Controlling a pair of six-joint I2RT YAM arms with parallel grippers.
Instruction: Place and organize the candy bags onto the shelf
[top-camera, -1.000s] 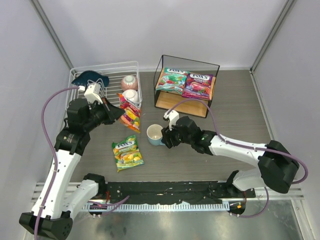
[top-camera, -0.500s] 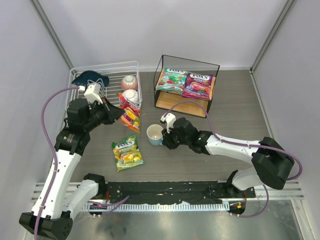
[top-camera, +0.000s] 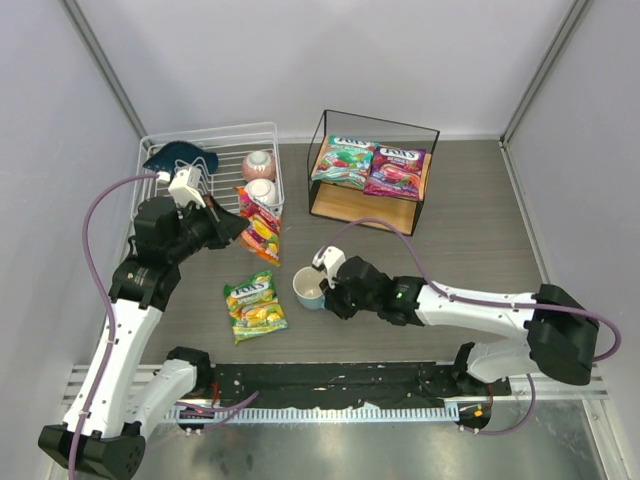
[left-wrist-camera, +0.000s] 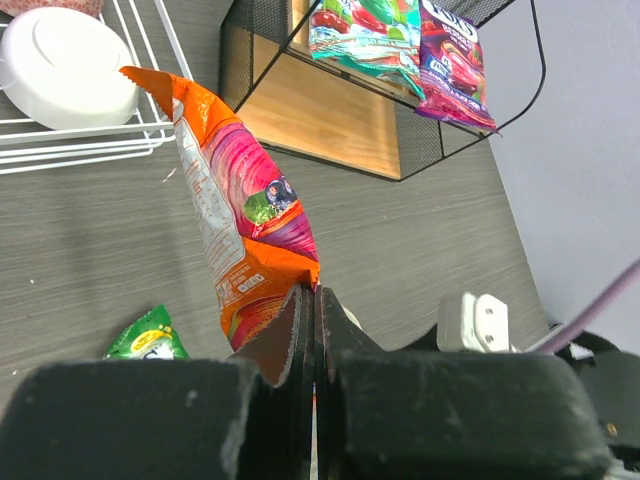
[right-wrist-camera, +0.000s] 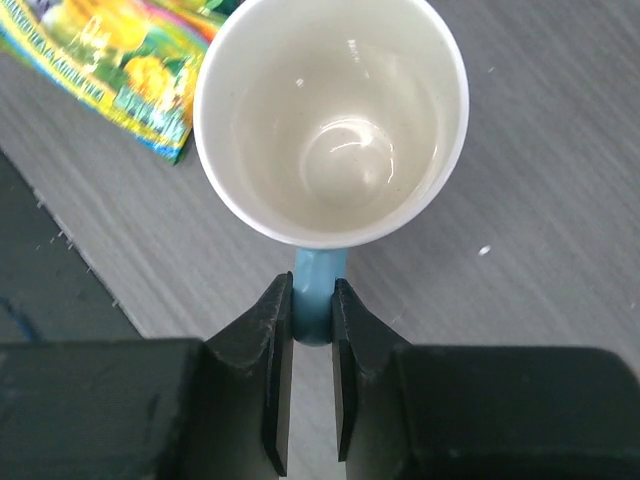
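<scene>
My left gripper is shut on the lower edge of the orange-red candy bag, which hangs lifted beside the white rack. The yellow-green bag lies flat on the table. Side by side on the shelf's top board lie the teal-green bag and the purple bag. Between the jaws of my right gripper is the blue handle of a white mug, pinched on both sides.
A white wire dish rack stands at the back left, holding two bowls and a dark blue item. The mug sits just right of the yellow-green bag. The shelf's lower wooden board is bare.
My right gripper has closed on the mug's handle and drawn the mug a little toward the near edge. The left arm and its orange-red bag have not moved.
</scene>
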